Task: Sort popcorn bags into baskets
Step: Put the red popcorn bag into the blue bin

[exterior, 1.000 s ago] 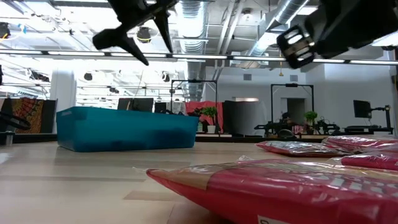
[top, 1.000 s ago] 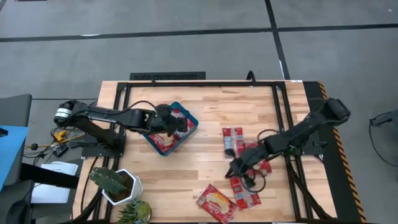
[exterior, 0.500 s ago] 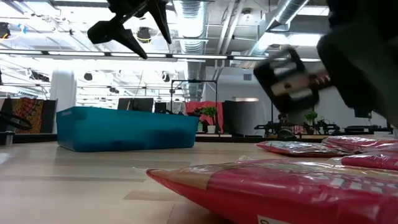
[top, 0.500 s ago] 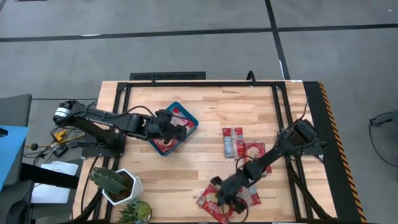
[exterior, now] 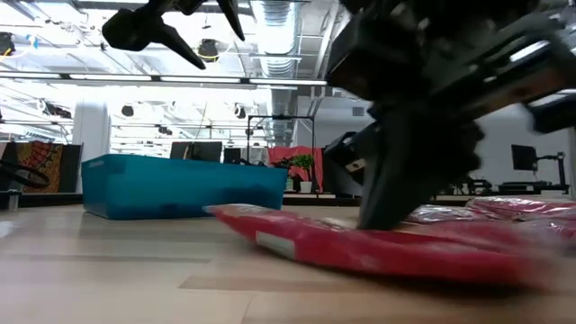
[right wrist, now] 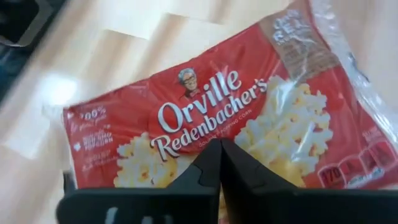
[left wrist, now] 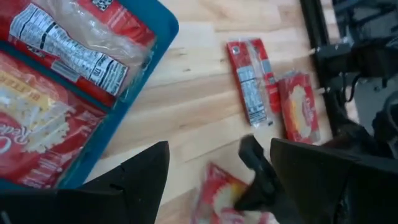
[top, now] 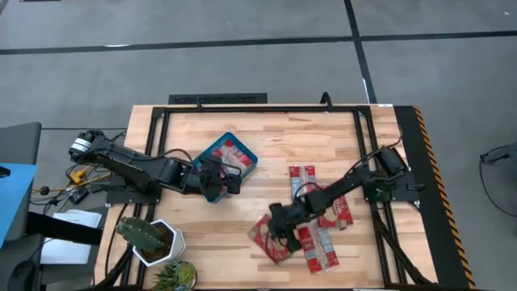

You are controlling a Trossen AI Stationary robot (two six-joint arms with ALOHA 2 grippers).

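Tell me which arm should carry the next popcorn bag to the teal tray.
Left, probably: the right hand is sliding a popcorn bag toward it. The left hand hangs open by the teal tray.

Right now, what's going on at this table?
A two-armed robot is sorting popcorn bags into a teal tray. The right gripper has its jaws shut on a red popcorn bag near the table's front. The left gripper hangs open beside the tray, which holds some bags; others lie loose.

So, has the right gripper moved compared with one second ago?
Yes. In the low view the right gripper has come down onto a popcorn bag.
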